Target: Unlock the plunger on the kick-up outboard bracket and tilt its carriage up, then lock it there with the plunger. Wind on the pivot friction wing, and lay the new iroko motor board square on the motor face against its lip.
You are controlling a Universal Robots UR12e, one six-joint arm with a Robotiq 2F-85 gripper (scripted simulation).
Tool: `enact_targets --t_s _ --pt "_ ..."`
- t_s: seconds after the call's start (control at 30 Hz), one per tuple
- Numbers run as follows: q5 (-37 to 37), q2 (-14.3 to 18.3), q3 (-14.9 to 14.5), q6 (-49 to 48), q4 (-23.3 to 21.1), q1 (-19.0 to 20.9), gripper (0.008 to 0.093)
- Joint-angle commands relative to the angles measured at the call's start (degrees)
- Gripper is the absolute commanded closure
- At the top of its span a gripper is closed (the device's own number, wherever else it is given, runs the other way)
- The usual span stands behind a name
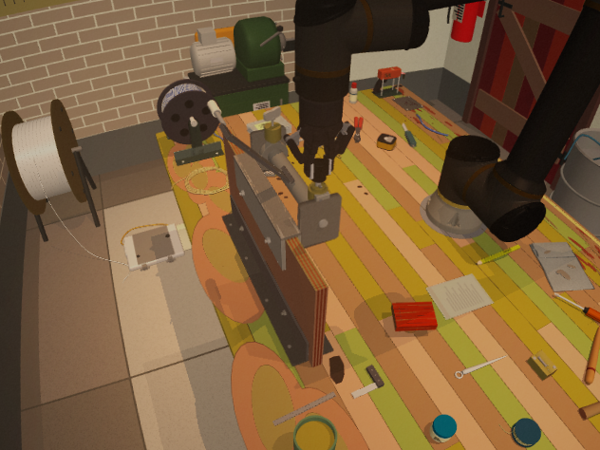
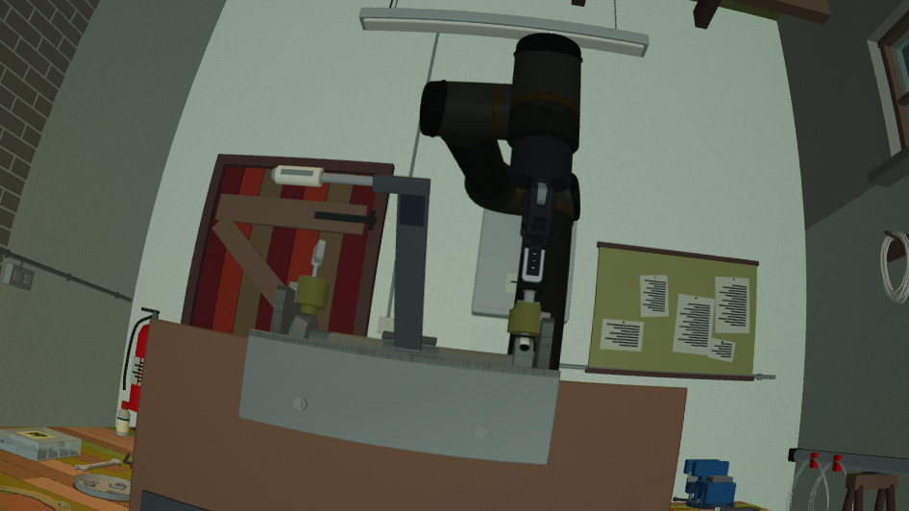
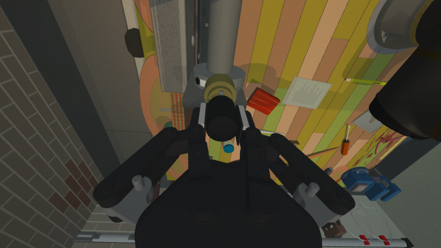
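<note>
The black knurled plunger knob [image 3: 221, 118] stands on an olive collar [image 1: 318, 190] atop the bracket's near grey end plate [image 1: 320, 222]. I grip the plunger knob in my closed gripper [image 1: 321, 169], coming straight down on it. The bracket [image 1: 271, 213] is bolted to an upright brown transom board [image 1: 295, 286] with a grey plate. The pivot tube [image 1: 286, 167] runs back to a second olive collar with the pale friction wing [image 1: 272, 116]. A long lever [image 2: 330, 178] with a white grip rises from the carriage. The red iroko board [image 1: 413, 316] lies flat on the bench.
The transom board's top edge stands just left of my gripper. My own arm base [image 1: 453, 213] and elbow sit to the right. A sheet of paper [image 1: 459, 294], pencil [image 1: 498, 254], tins [image 1: 443, 428] and small tools litter the striped bench. A rope reel [image 1: 41, 155] stands off the bench.
</note>
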Motion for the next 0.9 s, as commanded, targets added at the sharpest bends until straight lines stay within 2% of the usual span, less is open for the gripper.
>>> enact_targets --t_s 0.0,0.4,0.67,0.87 --pt "0.0 0.0 0.0 0.0 0.0 0.0 0.0704" --pt "0.0 0.0 0.0 0.0 0.0 0.0 0.0934" --pt "0.0 0.0 0.0 2.0 0.0 0.0 0.0934" --pt "0.0 0.0 0.0 8.5 0.0 0.0 0.0934"
